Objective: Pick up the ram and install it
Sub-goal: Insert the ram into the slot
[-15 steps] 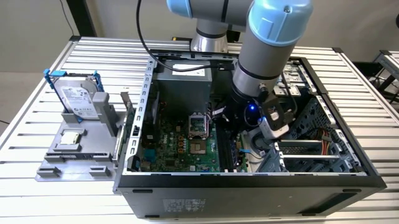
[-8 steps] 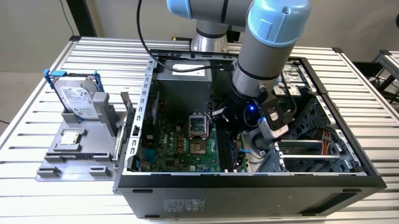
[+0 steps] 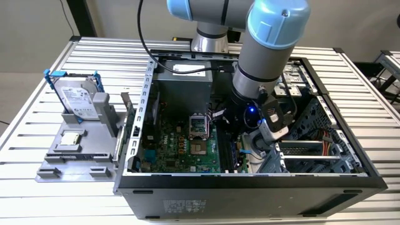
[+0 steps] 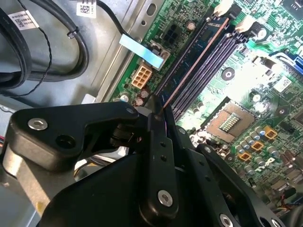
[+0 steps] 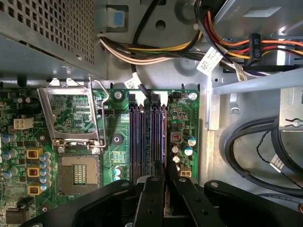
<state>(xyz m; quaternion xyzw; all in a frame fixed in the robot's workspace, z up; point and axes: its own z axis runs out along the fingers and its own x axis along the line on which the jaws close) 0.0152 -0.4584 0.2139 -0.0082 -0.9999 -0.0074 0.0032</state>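
Note:
The ram (image 4: 189, 66) is a thin dark stick standing on edge along the outermost black slot of the green motherboard (image 3: 181, 154), beside the empty slots (image 5: 137, 137). My gripper (image 4: 158, 113) is down inside the open computer case, its black fingers (image 5: 152, 194) pinched on the middle of the stick. In the first wrist view the gripper (image 5: 165, 182) sits over the slots' near half. In the exterior view the gripper (image 3: 240, 143) hangs low over the board near the exterior view's right side of it. How deep the stick sits in the slot is hidden.
An open processor socket (image 5: 75, 118) lies beside the slots. Cable bundles (image 5: 156, 49) and black hoses (image 4: 57, 52) crowd the case wall. A metal drive cage (image 3: 312, 154) stands close by. Outside, a grey holder (image 3: 75, 164) carries a hard drive (image 3: 78, 98) and a square chip (image 3: 70, 138).

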